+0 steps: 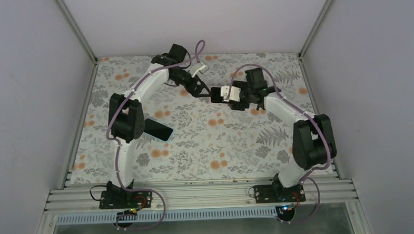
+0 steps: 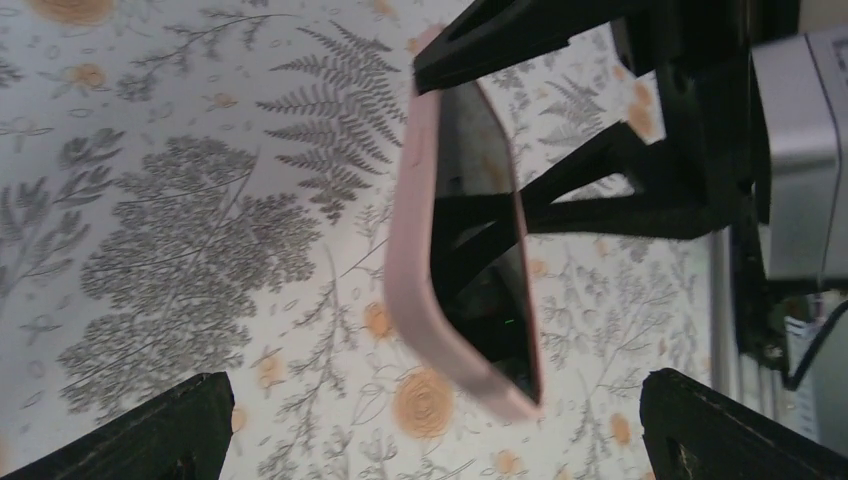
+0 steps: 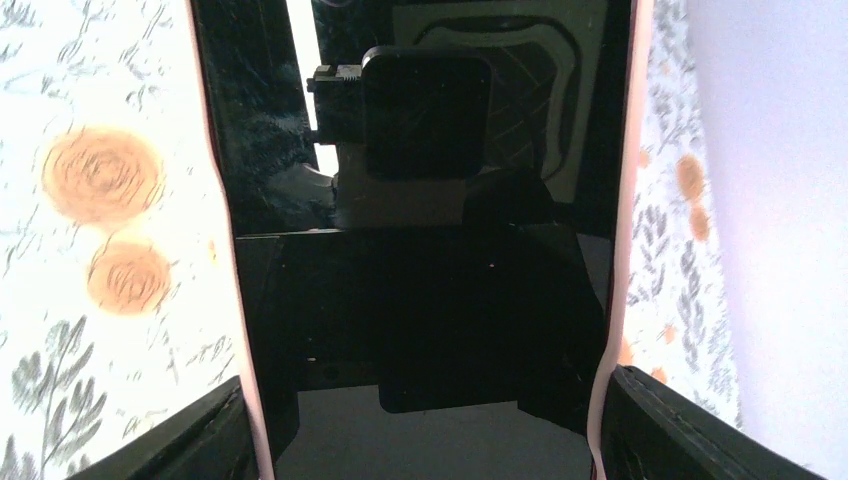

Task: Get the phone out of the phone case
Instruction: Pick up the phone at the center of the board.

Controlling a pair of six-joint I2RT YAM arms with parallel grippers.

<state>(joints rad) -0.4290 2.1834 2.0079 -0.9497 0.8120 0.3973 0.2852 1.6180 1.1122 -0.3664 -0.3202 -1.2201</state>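
Observation:
A pink phone case (image 2: 408,250) with a dark glossy phone (image 2: 485,150) in it hangs above the flowered table. My right gripper (image 3: 425,400) is shut on it, one finger against each long pink edge (image 3: 625,200). The screen (image 3: 420,300) fills the right wrist view and mirrors the camera. In the top view the case (image 1: 224,92) sits at centre back in my right gripper (image 1: 230,95). My left gripper (image 2: 435,385) is open wide, its fingers either side of the case's near end and not touching it. In the top view the left gripper (image 1: 202,91) is just left of the case.
A dark flat slab like a phone (image 1: 159,130) lies on the flowered table (image 1: 206,148) beside the left arm's elbow. White walls and metal posts close in the back and sides. An aluminium rail (image 1: 197,194) runs along the near edge.

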